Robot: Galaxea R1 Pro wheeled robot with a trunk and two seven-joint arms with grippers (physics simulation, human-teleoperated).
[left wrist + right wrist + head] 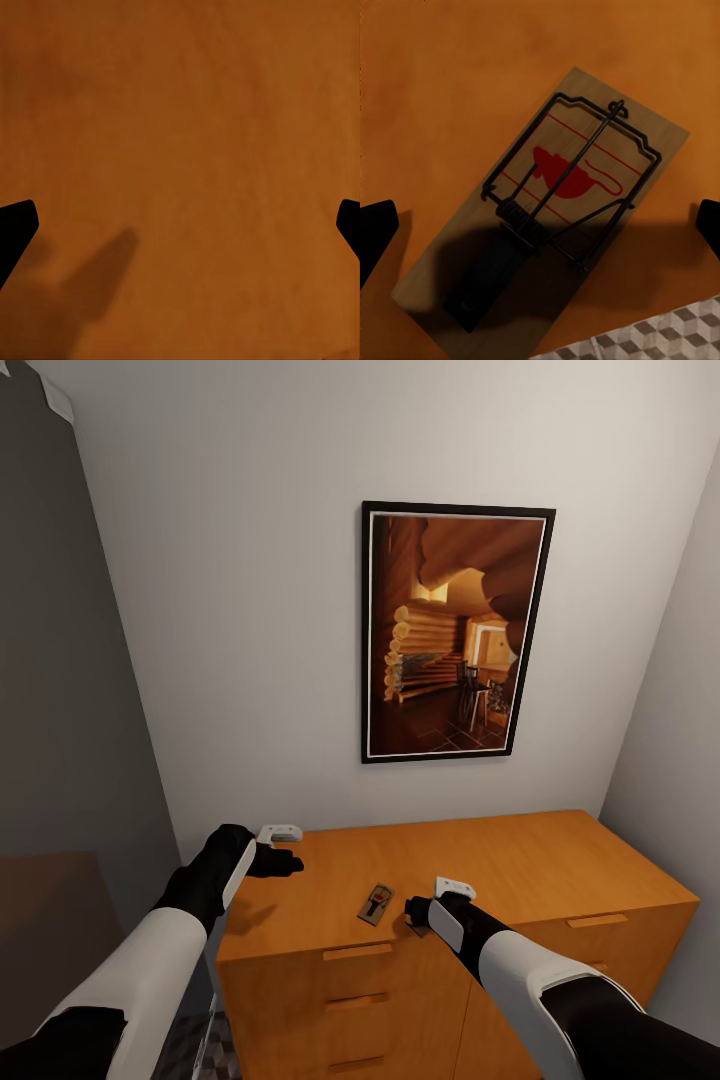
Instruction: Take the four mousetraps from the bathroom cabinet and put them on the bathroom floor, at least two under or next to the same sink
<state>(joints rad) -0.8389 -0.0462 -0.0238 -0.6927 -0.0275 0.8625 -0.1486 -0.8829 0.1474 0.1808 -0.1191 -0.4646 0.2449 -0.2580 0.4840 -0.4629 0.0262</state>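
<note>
Over the left end of the low orange-brown wooden cabinet, left hand hovering with fingers spread wide and nothing between them, best kept parked there. Near the front edge of the plain flat top, toward the middle, one small flat brown wooden mousetrap with dark wire and a red mouse mark, lying flat and askew. Just right of it, right hand open above the board, needing a straight descent, black fingertips astride the short width, clear of the sprung wire, before closing and lifting toward the cube-patterned tile floor.
</note>
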